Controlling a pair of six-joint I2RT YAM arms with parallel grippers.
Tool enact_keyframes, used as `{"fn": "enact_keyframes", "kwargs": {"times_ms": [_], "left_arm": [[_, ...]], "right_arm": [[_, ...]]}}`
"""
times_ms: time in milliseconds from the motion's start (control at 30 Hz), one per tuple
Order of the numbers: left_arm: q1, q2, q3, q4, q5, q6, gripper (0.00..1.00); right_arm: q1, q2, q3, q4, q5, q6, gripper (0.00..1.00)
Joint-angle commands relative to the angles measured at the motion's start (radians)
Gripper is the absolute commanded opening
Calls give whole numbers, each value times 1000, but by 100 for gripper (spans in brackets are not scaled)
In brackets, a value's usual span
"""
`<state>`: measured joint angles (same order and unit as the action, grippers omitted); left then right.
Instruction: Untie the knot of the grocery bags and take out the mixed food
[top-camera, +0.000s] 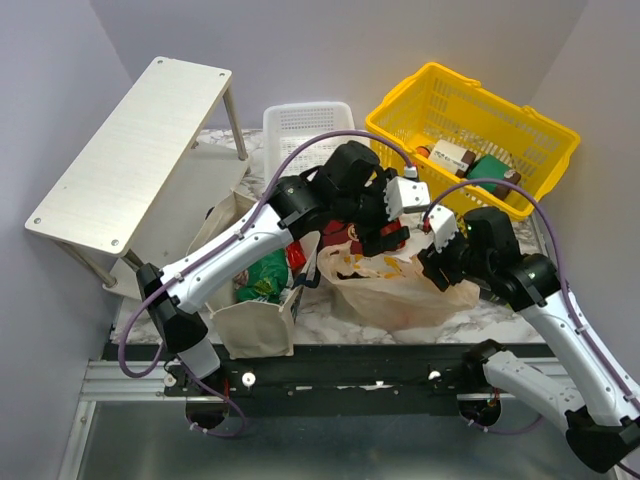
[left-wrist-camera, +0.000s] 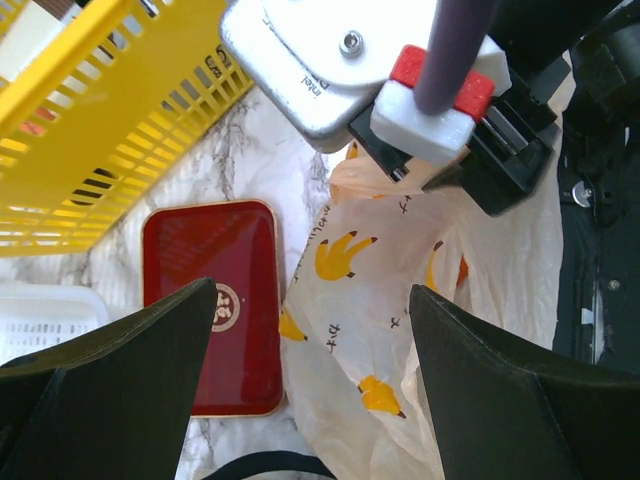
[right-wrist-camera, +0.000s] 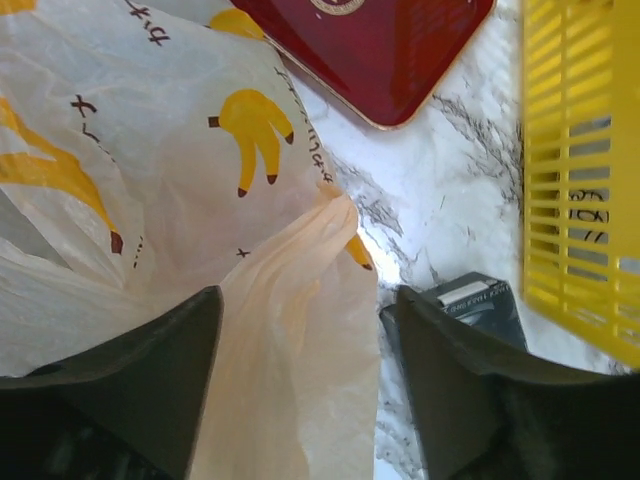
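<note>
Left end effector (left-wrist-camera: 315, 300) and right end effector (right-wrist-camera: 305, 300) are both hanging released over the banana-print plastic bag (top-camera: 400, 285). It's slumping on the table (top-camera: 500, 312) between the canvas tote (top-camera: 250, 315) and yellow basket (top-camera: 470, 120). The right one is straddling the bunched peach strip (right-wrist-camera: 290, 340), probably lining up a tug. No lettering on the camera housing (left-wrist-camera: 310, 60) is reading clearly.

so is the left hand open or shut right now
Open. The left hand shows its fingers wide apart in its wrist view, nothing between them; the plastic bag and a red packet lie beyond.
</note>
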<state>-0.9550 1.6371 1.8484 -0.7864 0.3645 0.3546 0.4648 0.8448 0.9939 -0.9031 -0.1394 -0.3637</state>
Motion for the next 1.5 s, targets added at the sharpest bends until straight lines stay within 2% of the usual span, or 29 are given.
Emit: {"fn": "enact_keyframes", "kwargs": {"times_ms": [0,33,67,233,333,500,733,900,967,1000,1100,1167,1200,1267,1467], "left_arm": [[2,50,32,-28,53,-40,92],[2,61,40,-39,51,-45,91],[2,70,44,-40,36,-54,91],[4,37,20,8,-19,-121,90],[4,1,-29,33,-33,-94,92],[4,-2,-81,52,25,-37,95],[5,53,-87,36,13,-65,94],[5,90,-87,-52,186,39,94],[4,121,-74,-105,188,60,86],[4,157,-69,-115,147,66,69],[21,229,-41,-134,82,69,40],[38,251,-26,-120,80,73,31],[56,262,-18,-114,86,83,18],[71,273,26,-113,100,98,0],[154,274,217,-57,117,35,0]], "right_arm": [[-25,11,-21,-83,-4,-26,27],[-31,2,-18,-82,0,-23,1],[-34,-10,-15,-54,27,-5,0],[-54,-39,167,-17,11,-36,0],[-54,-77,265,26,-104,-101,0],[-54,-226,184,233,-213,-139,0],[-54,-302,158,132,-289,-222,0],[-54,-383,109,98,-272,-285,0],[-55,-400,83,99,-263,-300,0],[-54,-406,77,101,-255,-304,0],[-54,-420,58,118,-244,-307,0],[-54,-417,57,133,-239,-317,0],[-54,-415,57,135,-229,-322,0],[-54,-414,55,141,-213,-340,0],[-55,-428,31,185,-98,-415,0]]}}
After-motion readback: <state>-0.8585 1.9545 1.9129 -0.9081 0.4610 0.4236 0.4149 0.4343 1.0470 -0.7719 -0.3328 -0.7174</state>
